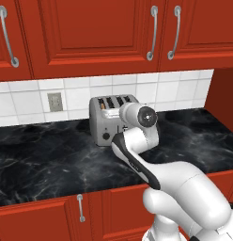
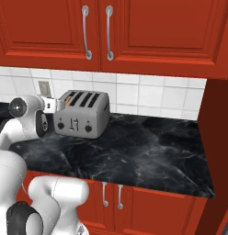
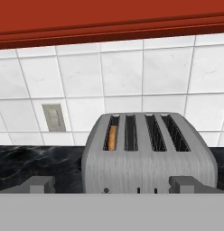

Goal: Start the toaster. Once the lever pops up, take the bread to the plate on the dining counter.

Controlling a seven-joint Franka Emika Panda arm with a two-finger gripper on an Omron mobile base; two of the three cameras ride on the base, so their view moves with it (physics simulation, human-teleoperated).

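Hand view showed you the toaster (image 3: 147,155) straight ahead, standing on the black marble wall counter (image 3: 37,162) against the white tiled backsplash (image 3: 132,72), with its four slots facing up. You could see the bread (image 3: 112,137) as an orange-tan strip sunk in the leftmost slot, its top edge below the rim. The gripper (image 3: 112,184) hung just in front of the toaster's near face with its jaws spread wide and nothing between them; one grey fingertip stood at the lower left and the other at the lower right, both short of the metal. A grey wall outlet (image 3: 54,117) sat on the tiles to the left of the toaster. From the left base view you saw the arm reaching forward over the counter, its wrist covering the toaster's right front, and red upper cabinets (image 1: 90,33) hung above. From the right base view you saw the toaster's front with two black knobs (image 2: 75,126) and thin sliders between them, and the hand close beside its left end.
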